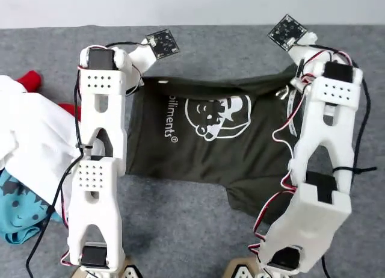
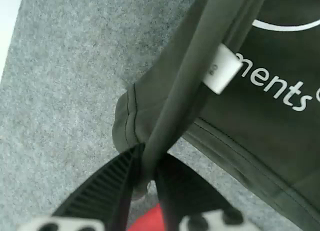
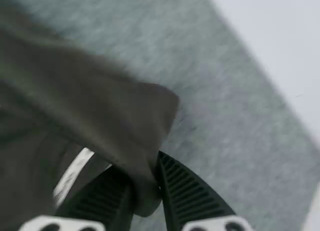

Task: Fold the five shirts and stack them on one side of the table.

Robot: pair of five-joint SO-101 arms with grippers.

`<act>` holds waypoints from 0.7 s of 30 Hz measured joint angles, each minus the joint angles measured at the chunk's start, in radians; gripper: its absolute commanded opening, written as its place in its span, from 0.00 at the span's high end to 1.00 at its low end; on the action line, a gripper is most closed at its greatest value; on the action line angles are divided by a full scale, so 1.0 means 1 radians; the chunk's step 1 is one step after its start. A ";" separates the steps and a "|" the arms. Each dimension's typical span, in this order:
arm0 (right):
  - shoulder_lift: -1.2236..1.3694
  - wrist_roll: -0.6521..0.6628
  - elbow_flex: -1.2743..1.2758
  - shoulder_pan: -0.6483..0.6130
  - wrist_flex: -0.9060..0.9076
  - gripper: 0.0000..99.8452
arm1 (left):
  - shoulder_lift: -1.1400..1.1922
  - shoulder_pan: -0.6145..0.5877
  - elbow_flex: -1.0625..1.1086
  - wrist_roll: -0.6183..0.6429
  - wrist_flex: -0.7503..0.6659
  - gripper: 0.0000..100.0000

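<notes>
Left gripper (image 2: 144, 166): jaws closed on a bunched fold of the dark olive shirt (image 1: 210, 139), the cloth drawn up taut from the pinch. A white tag (image 2: 220, 66) sewn into the seam hangs just beyond the pinch.

Right gripper (image 3: 145, 183): jaws clamped on a corner of the same shirt, the cloth draping away from them over the grey felt table cover (image 1: 180, 242).

Dark olive shirt: lies print side up between the two arms, in the middle of the table. Its far edge is lifted at both ends where the grippers hold it. The long axis runs across the table from the left arm (image 1: 99, 163) to the right arm (image 1: 322, 157). The white lettering and round cartoon print (image 1: 218, 117) lie sideways, tops of the letters toward the right arm. One sleeve juts out toward the arm bases, near the right arm.

Surroundings: a heap of other garments lies beside the left arm on its outer side. It comprises a white garment (image 1: 30, 133), a red one (image 1: 29, 80) showing behind it and a teal printed one (image 1: 18, 212) nearest the arm bases. The white one touches the left arm's outer side.

Obstructions: in the high view both arms cover the ends of the shirt, and the white gripper bodies hide the gripping points. Red and black cables trail along both arms. The frame edge cuts off the garment heap, and which part of the shirt the right gripper holds cannot be told
</notes>
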 measured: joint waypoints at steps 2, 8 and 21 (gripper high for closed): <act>-0.025 0.000 0.000 0.000 0.086 0.99 | -0.008 0.015 0.012 0.005 0.002 1.00; -0.074 -0.025 0.000 0.000 0.324 0.99 | -0.146 0.043 0.244 0.002 0.002 1.00; -0.224 -0.114 0.015 0.051 0.651 0.99 | -0.344 0.012 0.718 -0.032 0.002 0.99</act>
